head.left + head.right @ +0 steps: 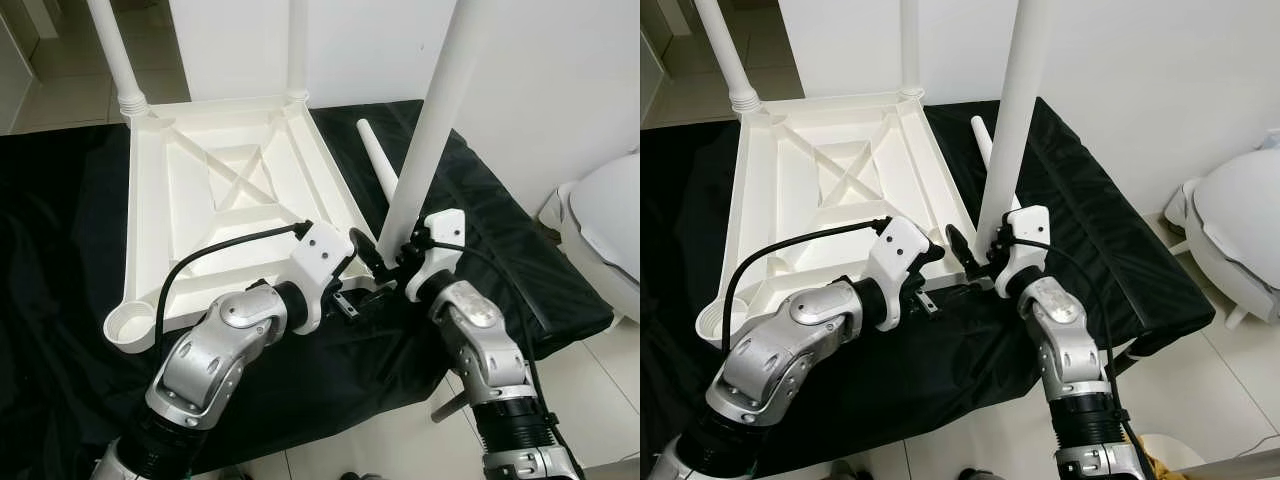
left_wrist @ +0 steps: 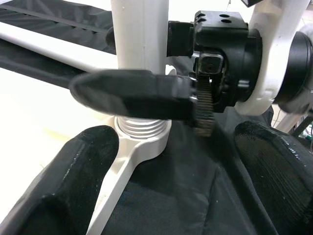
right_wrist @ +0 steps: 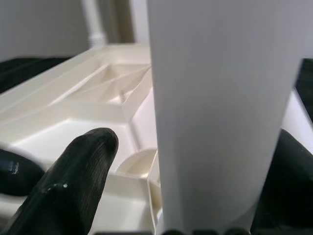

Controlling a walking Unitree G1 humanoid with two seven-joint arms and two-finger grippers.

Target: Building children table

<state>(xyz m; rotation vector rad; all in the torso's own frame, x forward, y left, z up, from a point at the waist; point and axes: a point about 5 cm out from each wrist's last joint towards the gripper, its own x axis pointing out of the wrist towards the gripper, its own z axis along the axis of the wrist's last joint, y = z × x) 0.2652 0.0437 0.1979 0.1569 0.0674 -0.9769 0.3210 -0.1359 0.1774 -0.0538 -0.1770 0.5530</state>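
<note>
A black cloth (image 1: 60, 300) covers the counter beside a white wall. On it the white tabletop (image 1: 225, 200) lies upside down, two legs already upright at its far corners. The left gripper (image 1: 345, 300), fingers apart, sits at the near right corner socket. There the right gripper (image 1: 385, 255) is open around an upright white leg (image 1: 430, 130). A loose leg (image 1: 378, 160) lies on the cloth just behind.
</note>
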